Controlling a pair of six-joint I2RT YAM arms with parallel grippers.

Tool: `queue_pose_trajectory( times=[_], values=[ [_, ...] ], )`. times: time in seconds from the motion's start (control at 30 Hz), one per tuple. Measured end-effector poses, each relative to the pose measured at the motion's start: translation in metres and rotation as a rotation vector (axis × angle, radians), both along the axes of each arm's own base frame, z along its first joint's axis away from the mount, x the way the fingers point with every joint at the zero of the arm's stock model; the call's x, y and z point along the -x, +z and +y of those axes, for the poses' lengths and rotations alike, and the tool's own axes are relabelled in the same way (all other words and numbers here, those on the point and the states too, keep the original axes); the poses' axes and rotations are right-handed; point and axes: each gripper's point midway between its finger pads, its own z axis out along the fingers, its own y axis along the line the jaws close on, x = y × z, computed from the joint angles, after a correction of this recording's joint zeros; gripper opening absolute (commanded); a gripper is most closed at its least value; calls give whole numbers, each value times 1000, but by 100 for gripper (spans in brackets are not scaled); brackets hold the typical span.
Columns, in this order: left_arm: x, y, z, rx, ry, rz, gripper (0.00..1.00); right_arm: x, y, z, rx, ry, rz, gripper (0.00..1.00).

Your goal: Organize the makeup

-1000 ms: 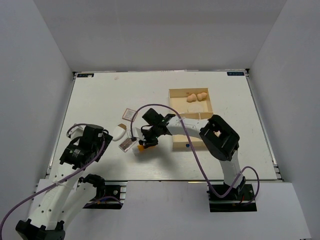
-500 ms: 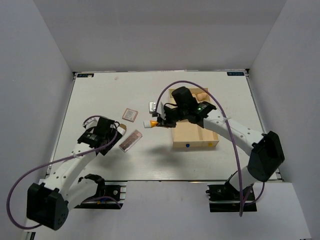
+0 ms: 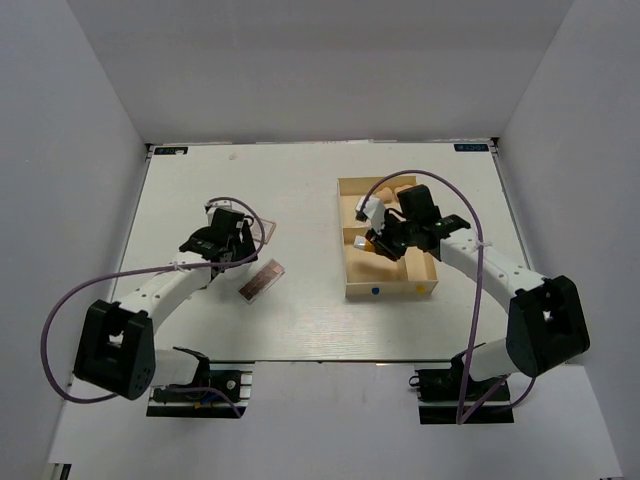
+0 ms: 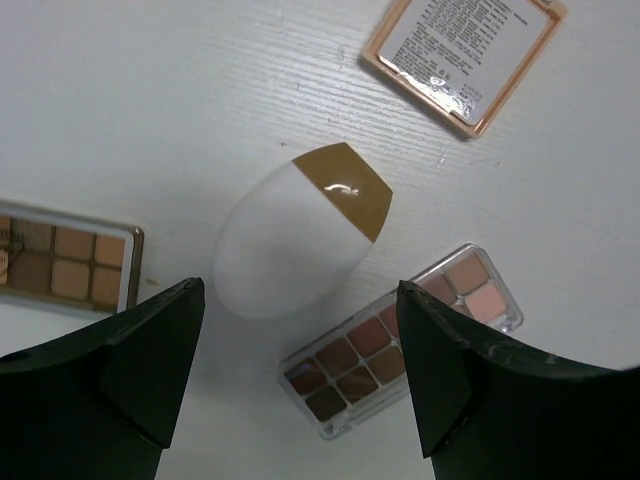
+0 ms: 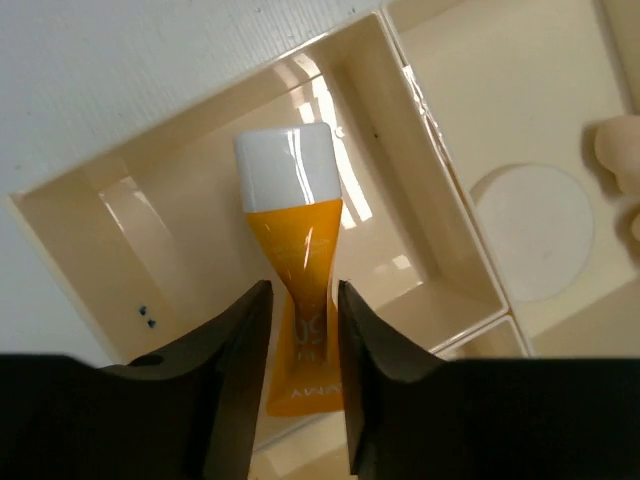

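Note:
In the left wrist view a white egg-shaped piece point(image 4: 300, 240) with a brown cap lies on the table. My left gripper point(image 4: 298, 290) hovers open above it, one finger on each side. A long brown-pink palette point(image 4: 400, 340) lies just beside the egg, and a small square compact point(image 4: 465, 60) lies farther off. My right gripper point(image 5: 300, 290) is above a long compartment of the cream tray point(image 5: 440, 130). The orange white-capped tube point(image 5: 295, 260) lies between its fingers, with thin gaps on both sides. A round cream puff point(image 5: 532, 232) and a peach sponge point(image 5: 622, 150) sit in a neighbouring compartment.
A second palette point(image 4: 60, 265) with tan squares lies left of the egg. From above, the tray point(image 3: 395, 292) stands right of centre, with the long palette point(image 3: 261, 280) out on the white table. Grey walls enclose the table on three sides.
My right gripper carried the tube from the table left of the tray to above a tray compartment, and its jaws have eased apart. My left arm reached forward over the egg-shaped piece.

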Motion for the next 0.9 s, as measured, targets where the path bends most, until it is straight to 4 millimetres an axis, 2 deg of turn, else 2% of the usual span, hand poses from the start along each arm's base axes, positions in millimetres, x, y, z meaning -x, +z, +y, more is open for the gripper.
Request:
queue_pose_trajectory(
  times=[0.03, 0.1, 0.13, 0.23, 0.4, 0.6, 0.8, 0.87, 0.9],
  values=[
    [-4, -3, 0, -23, -32, 1, 87, -1, -1, -3, 0, -15, 4, 54],
    [-8, -11, 0, -68, -87, 20, 88, -2, -1, -7, -3, -32, 8, 61],
    [-10, -15, 0, -91, -112, 38, 89, -2, -2, -8, -6, -38, 11, 69],
    [-16, -26, 0, -145, -176, 88, 89, -3, -2, -11, -13, -57, 22, 76],
    [-28, -34, -8, -189, -294, 136, 91, -5, 0, -16, -32, -82, 32, 77],
    [-33, -40, -16, -204, -398, 181, 91, -8, 10, -23, -69, -113, 28, 77],
    [-27, -59, -12, -215, -430, 258, 91, -9, 19, -30, -102, -138, 25, 77],
    [-29, -60, -12, -202, -431, 269, 87, -10, 21, -32, -110, -147, 28, 77],
    [-29, -60, -13, -193, -433, 273, 81, -11, 21, -34, -114, -152, 31, 77]
  ],
)
